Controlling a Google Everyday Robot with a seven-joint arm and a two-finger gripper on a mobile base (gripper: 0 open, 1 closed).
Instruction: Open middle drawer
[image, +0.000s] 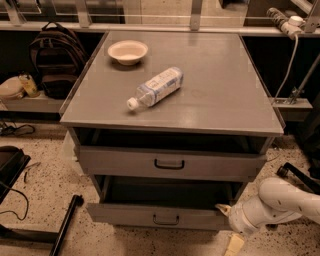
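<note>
The middle drawer (160, 216) is the lower of the two grey drawer fronts in view, with a small black loop handle (166, 220). It stands pulled out further than the top drawer (170, 164), with a dark gap above it. My gripper (228, 226) is at the drawer's right front corner, on the end of the white arm (280, 200) coming in from the lower right. It is open and holds nothing; one cream fingertip (221, 207) lies by the drawer's corner and the other points down. The third drawer is out of view.
A clear plastic bottle (156, 87) lies on its side on the cabinet top (225, 90), with a cream bowl (127, 51) behind it. A backpack (57, 57) sits at the left, and black stand legs (62, 227) lie on the speckled floor.
</note>
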